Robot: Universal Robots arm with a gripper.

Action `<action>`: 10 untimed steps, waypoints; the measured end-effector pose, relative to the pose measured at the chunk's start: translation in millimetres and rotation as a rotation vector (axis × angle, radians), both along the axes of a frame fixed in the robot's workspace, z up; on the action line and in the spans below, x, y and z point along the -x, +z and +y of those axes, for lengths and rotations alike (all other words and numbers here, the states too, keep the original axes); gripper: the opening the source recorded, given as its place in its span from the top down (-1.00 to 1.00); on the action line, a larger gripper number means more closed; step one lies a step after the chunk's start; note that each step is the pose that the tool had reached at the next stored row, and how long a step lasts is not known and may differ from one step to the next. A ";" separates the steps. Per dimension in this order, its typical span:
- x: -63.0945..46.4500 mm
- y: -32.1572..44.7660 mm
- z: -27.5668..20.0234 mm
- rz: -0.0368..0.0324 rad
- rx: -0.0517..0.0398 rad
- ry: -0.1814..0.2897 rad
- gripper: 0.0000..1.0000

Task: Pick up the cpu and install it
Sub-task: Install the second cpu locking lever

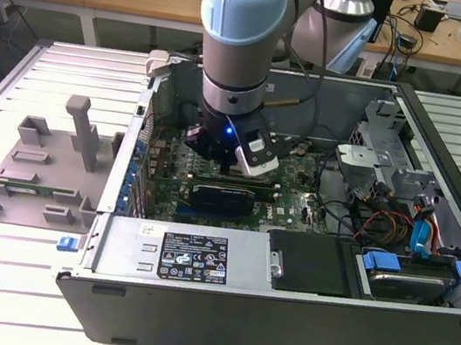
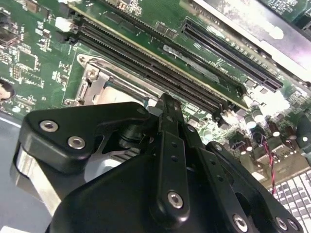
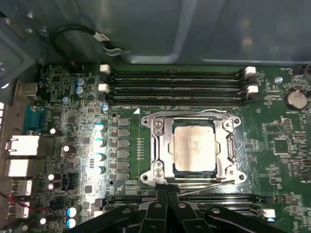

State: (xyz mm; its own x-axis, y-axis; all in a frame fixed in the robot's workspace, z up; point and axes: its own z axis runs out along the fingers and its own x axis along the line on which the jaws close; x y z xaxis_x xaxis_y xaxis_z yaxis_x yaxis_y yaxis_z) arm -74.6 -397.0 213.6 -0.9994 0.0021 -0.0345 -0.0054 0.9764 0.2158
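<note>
Hovering over the motherboard (image 3: 73, 126), I saw the cpu (image 3: 194, 147) already seated in its socket frame (image 3: 160, 145), at 12 o'clock from my claw (image 3: 167, 206), which was shut.

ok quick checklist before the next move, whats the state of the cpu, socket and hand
1. cpu lying in the socket frame, silver top up: ok.
2. cpu square to the frame, not tilted: looks ok in the first wrist view; full seating cannot tell.
3. Socket retention secured: cannot tell.
4. hand off the cpu: ok, its dark linkage sits at the socket's edge, touching nothing visible.
5. hand open or shut: shut.
6. Memory slots beside the socket free of obstruction: no, the hand is over the near ones.
</note>
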 end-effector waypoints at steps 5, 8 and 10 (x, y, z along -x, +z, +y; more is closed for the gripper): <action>1.8 -10.6 -0.4 0.0002 0.0002 -0.005 0.79; 1.9 -10.9 -0.4 0.0002 0.0002 -0.005 0.79; 5.1 -10.9 -1.1 -0.0034 -0.0074 -0.005 0.79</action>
